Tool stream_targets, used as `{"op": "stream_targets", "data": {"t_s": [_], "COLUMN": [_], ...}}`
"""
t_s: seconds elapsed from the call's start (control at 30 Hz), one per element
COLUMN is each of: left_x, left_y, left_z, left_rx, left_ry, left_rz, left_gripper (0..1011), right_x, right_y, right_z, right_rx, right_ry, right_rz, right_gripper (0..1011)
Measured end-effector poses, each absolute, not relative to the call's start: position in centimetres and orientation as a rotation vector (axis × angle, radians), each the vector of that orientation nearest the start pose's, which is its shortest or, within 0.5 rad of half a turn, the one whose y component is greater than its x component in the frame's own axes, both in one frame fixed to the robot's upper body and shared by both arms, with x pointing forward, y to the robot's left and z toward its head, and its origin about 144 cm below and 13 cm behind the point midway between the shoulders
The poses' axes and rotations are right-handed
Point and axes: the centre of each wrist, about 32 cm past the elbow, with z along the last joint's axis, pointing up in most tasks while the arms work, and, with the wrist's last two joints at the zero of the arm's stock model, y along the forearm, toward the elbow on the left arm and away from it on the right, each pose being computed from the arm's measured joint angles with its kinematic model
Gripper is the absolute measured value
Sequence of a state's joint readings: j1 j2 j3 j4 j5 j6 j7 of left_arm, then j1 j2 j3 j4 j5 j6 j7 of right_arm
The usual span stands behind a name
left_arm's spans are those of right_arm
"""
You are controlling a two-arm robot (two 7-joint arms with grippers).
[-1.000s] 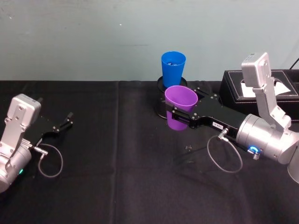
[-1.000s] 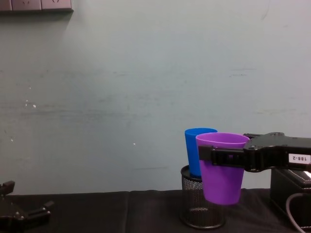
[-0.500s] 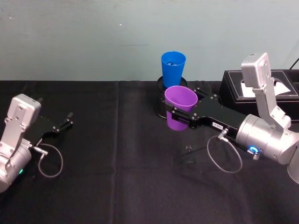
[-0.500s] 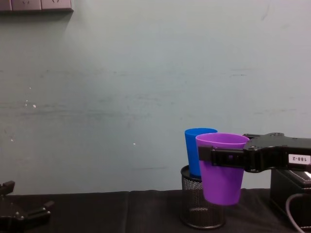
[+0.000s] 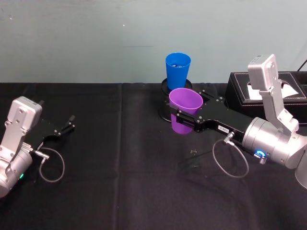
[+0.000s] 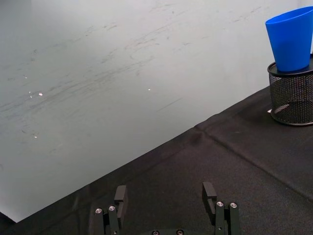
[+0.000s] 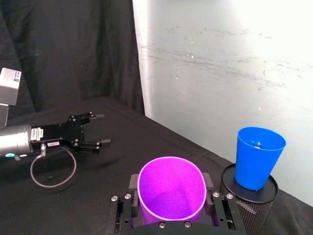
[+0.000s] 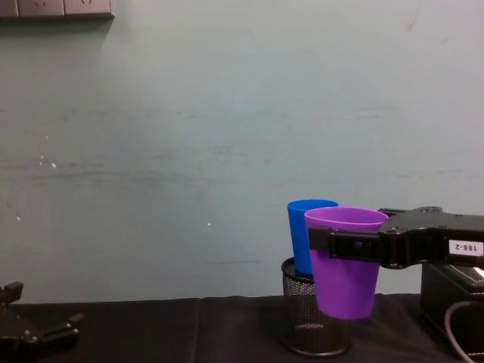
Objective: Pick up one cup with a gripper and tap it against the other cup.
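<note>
My right gripper [image 5: 178, 117] is shut on the purple cup [image 5: 185, 117] and holds it upright in the air, just in front of the blue cup [image 5: 177, 70]. The blue cup stands upright on top of an upturned black wire-mesh cylinder [image 8: 314, 318]. In the chest view the purple cup [image 8: 345, 265] overlaps the blue cup [image 8: 306, 234], so I cannot tell whether they touch. The right wrist view shows the purple cup [image 7: 171, 188] between the fingers and the blue cup [image 7: 257, 157] beyond it. My left gripper [image 5: 66, 126] rests open on the table at far left.
A black box [image 5: 249, 91] sits at the back right, behind my right arm. The table is covered with black cloth [image 5: 120, 182]. A pale wall [image 8: 227, 113] stands close behind the cups. A loose cable loops [image 5: 230, 160] beside the right wrist.
</note>
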State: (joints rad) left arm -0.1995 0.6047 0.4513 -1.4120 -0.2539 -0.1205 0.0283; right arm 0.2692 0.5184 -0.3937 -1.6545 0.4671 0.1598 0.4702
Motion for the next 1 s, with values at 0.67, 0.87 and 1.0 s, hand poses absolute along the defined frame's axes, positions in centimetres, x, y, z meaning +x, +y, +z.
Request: {"op": "stream_targets", "data": {"t_s": [0.67,0.87,1.0], "left_x": [48.86,48.86,48.86], "left_y": [30.97,30.97,30.96], "left_z": [113.98,113.98,113.98], "left_rx": [0.304,0.304,0.304], "left_ry": [-0.285,-0.285,-0.285], "left_rz": [1.248,1.248,1.248], "left_gripper": [1000,1000,1000], "right_x": [50.29,50.29,50.29], "right_y": [-25.31,-25.31,-25.31], "right_z": [123.21,123.21,123.21], "right_rx": [-0.103,-0.103,-0.103], "right_ry": [-0.057,-0.057,-0.057], "right_rz": [-0.730,-0.730,-0.730], "right_gripper": [734,734,734]}}
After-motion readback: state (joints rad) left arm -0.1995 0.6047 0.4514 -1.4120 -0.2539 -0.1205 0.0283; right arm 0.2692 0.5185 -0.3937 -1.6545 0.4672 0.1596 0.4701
